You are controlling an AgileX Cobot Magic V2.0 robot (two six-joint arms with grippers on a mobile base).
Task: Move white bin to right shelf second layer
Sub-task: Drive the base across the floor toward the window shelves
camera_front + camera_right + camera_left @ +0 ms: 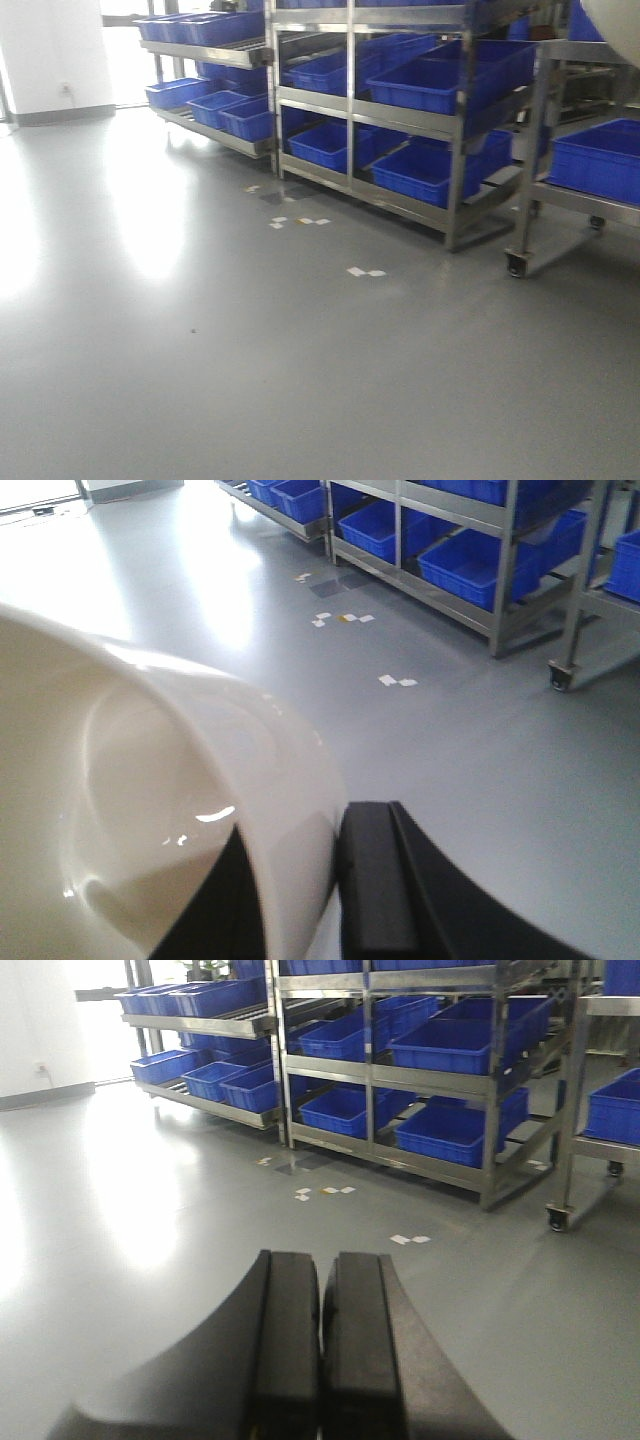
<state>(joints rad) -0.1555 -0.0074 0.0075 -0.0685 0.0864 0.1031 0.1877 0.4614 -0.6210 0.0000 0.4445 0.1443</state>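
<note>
**Bin in hand, shelf not yet reached**

The pick-up looks done: the white bin [150, 780] is off the ground and carried by my right gripper [300, 900], whose jaws pinch the thin wall at the rim, one dark finger inside the tub and one outside. My left gripper [320, 1360] is pressed together on nothing and hangs over the bare floor [250, 350].

What is left, as I judge it, is the whole delivery: closing in on the racks, lifting, and setting the bin onto the right shelf second layer. I cannot pick out its rollers in any view. The wheeled rack [540, 150] at the right edge, with its castor [517, 264], is well apart from the bin.

The bin is cream-white plastic, smooth and glossy, with a rounded lip and a curved inner base that catches the light. The blue crates [440, 85] are boxy and matte on brushed steel frames. The grey floor is polished and throws back window glare.
</note>
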